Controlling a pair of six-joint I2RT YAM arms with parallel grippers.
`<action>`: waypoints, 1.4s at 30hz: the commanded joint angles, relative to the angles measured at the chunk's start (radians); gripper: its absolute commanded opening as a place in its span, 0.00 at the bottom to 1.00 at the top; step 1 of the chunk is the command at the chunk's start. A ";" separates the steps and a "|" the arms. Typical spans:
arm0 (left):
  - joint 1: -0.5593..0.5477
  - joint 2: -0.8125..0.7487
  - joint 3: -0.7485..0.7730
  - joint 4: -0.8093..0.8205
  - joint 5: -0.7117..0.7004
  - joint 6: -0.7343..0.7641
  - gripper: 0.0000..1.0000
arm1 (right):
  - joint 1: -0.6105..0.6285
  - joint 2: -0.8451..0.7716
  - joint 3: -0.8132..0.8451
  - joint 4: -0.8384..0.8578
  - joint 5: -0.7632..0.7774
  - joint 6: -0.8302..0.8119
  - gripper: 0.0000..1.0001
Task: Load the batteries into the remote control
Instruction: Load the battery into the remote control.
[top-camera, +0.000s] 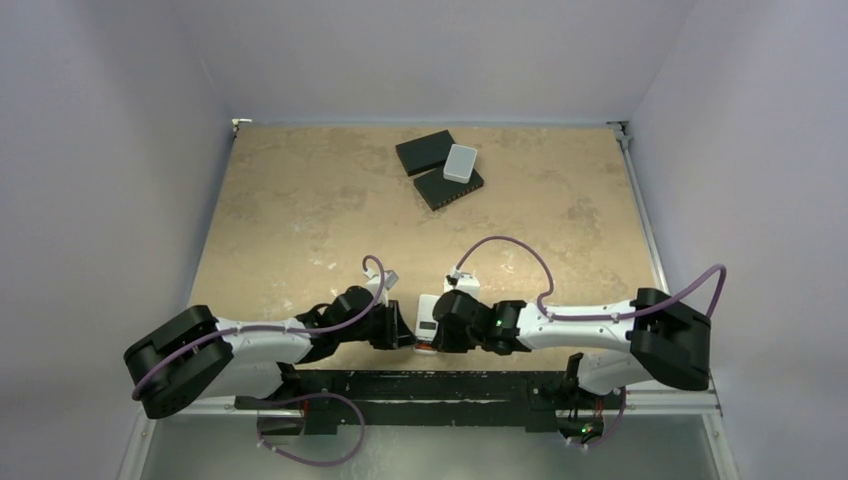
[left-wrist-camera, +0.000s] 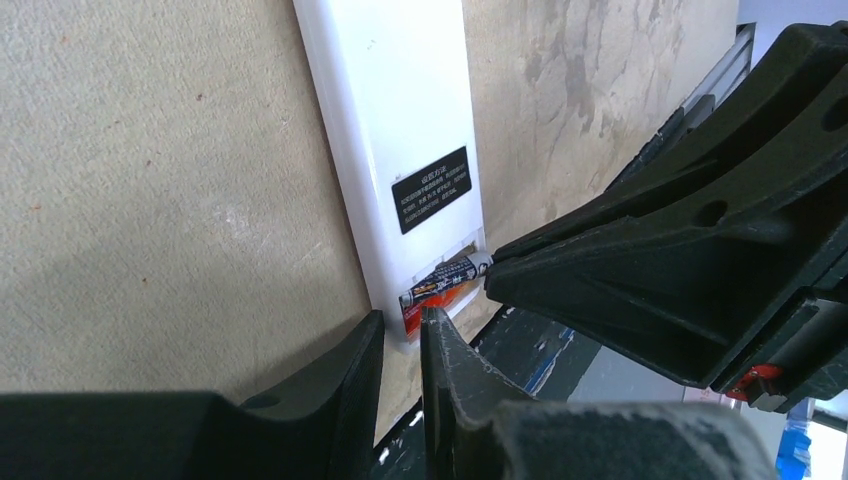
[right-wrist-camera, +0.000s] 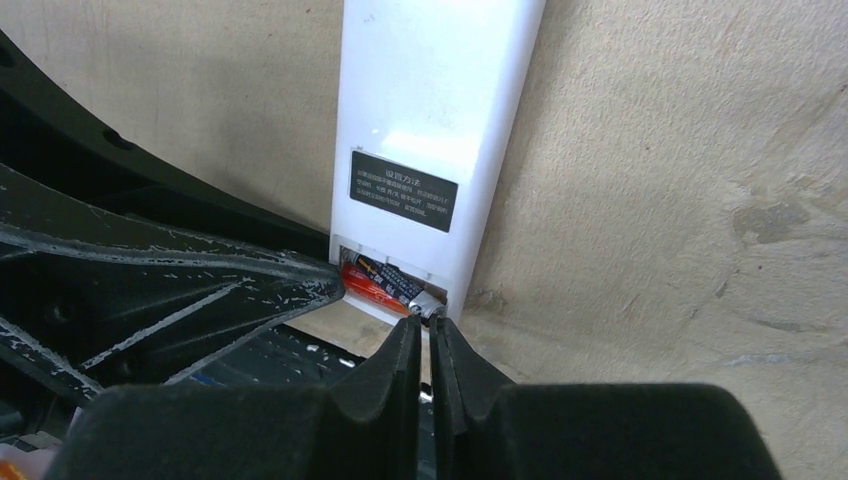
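The white remote control (top-camera: 427, 312) lies back-up near the table's front edge, between both grippers. Its open recess holds the batteries: the dark one (right-wrist-camera: 395, 280) rests slanted over the red-orange one (right-wrist-camera: 362, 284), and both also show as batteries (left-wrist-camera: 445, 280) in the left wrist view. My right gripper (right-wrist-camera: 424, 322) is shut, holding nothing, its tips against the dark battery's metal end. From the left, my left gripper (left-wrist-camera: 402, 318) stands slightly open with the remote's side edge between its fingers at the recess's other end. In the top view the left gripper (top-camera: 405, 328) and right gripper (top-camera: 438, 330) nearly meet.
Two black flat boxes (top-camera: 425, 152) (top-camera: 450, 187) sit at the back of the table, with a pale grey rounded box (top-camera: 460, 162) on top of them. A black rail (top-camera: 430, 385) runs along the front edge just in front of the remote's open end.
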 joint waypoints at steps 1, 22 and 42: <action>0.004 0.003 0.007 0.058 0.016 -0.014 0.19 | -0.006 0.020 0.038 0.021 0.010 -0.005 0.14; 0.004 0.003 0.022 0.076 0.047 -0.002 0.19 | -0.003 0.199 0.235 -0.231 0.144 -0.059 0.14; 0.004 0.018 -0.023 0.213 0.106 -0.026 0.19 | -0.001 0.450 0.543 -0.575 0.174 -0.048 0.18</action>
